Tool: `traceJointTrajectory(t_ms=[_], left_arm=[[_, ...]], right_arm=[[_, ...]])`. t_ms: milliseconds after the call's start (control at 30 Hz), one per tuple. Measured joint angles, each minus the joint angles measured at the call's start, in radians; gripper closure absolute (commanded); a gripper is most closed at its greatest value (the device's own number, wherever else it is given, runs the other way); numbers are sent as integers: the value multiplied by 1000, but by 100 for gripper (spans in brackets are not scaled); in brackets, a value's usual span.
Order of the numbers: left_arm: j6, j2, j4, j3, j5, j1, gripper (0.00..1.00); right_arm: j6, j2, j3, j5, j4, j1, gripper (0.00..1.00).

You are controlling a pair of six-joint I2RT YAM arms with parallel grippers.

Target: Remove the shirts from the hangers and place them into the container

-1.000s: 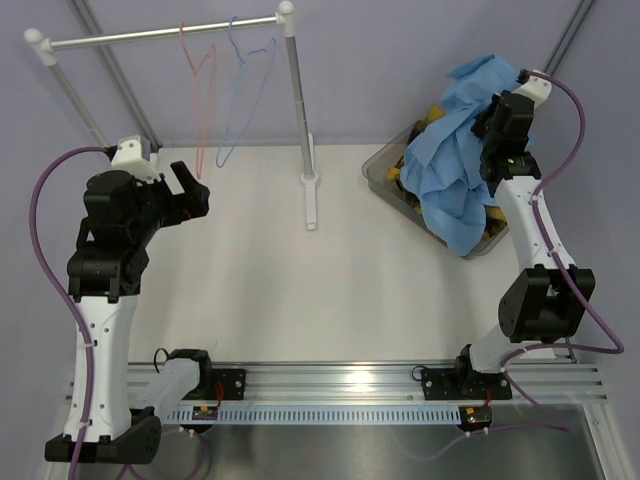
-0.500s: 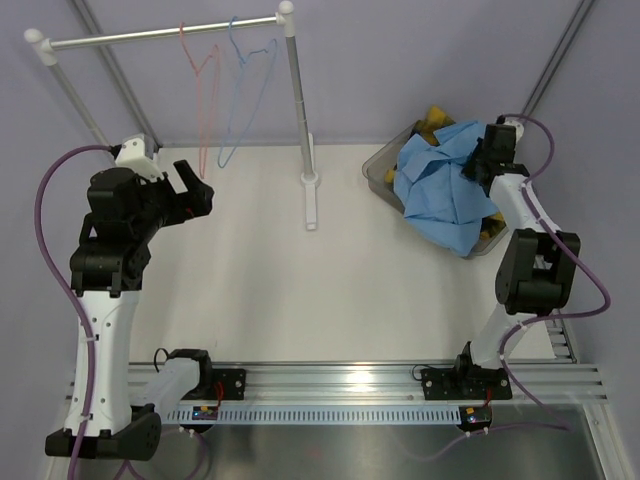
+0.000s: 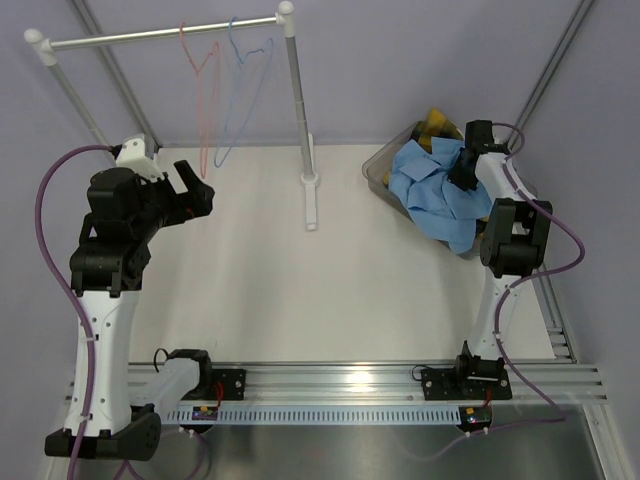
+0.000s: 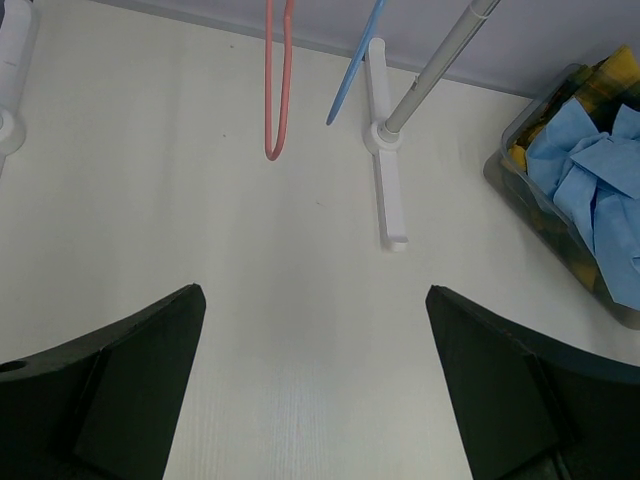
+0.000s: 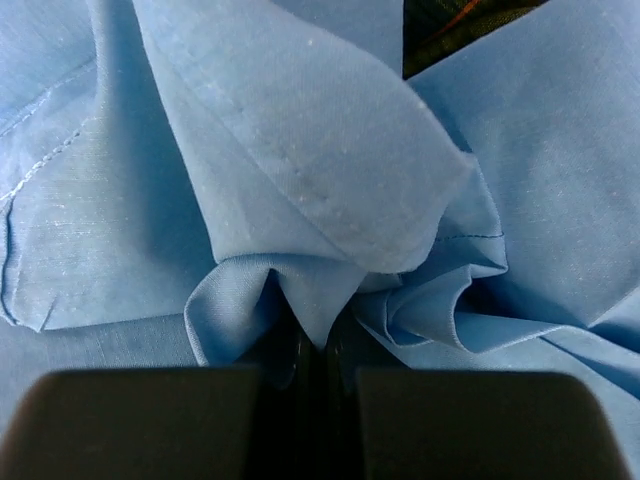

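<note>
1. The light blue shirt (image 3: 440,188) lies bunched in the container (image 3: 375,170), which stands at the far right of the desk (image 3: 300,290). Part of the shirt drapes over the container's near rim.
2. The plaid shirt (image 3: 432,122) lies under the light blue shirt in the same container. Its yellow-and-black cloth shows at the far end and along the edges.
3. My right jaws are clenched on a raised fold of the light blue shirt (image 5: 300,150). In the right wrist view the cloth is pinched between the 2 fingers and fans out above them, and a dark patch of the plaid shirt (image 5: 470,20) shows at the top.
4. The 2 hangers hang on the rail (image 3: 160,33) at the far left with no cloth on them: the red hanger (image 3: 200,100) to the left, the blue hanger (image 3: 245,90) just beside it.
5. The rack post (image 3: 297,100) stands on its foot (image 3: 311,205) between the hangers and the container.
6. My left jaws are released, their fingers (image 4: 120,390) spread wide over the desk, near the red hanger and well apart from the container.
</note>
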Motion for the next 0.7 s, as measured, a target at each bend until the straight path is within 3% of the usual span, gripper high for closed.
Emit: traceJointTrajectory(t_ms=[67,133,167,300,467,700], left_arm=[[0,0,0,0,2,0,1],[0,0,0,0,5,0,1],[0,0,0,0,6,0,1],[-1,-1,0,0,13,-1,1],[-1,-12,-2,2,24,-1,1],[1,-39,-24,49,24,-1,1]], right_arm=[[3,0,4,-6,-10,0,87],[3,-10,-5,-19,2,0,67],[3,-43,-40,-29,11,0,49],[-16,-190,-107,-79,2,1,21],[-52,-403,-42,-111,-13,11,4],[-106,-678,69,-108,-29,16,1]])
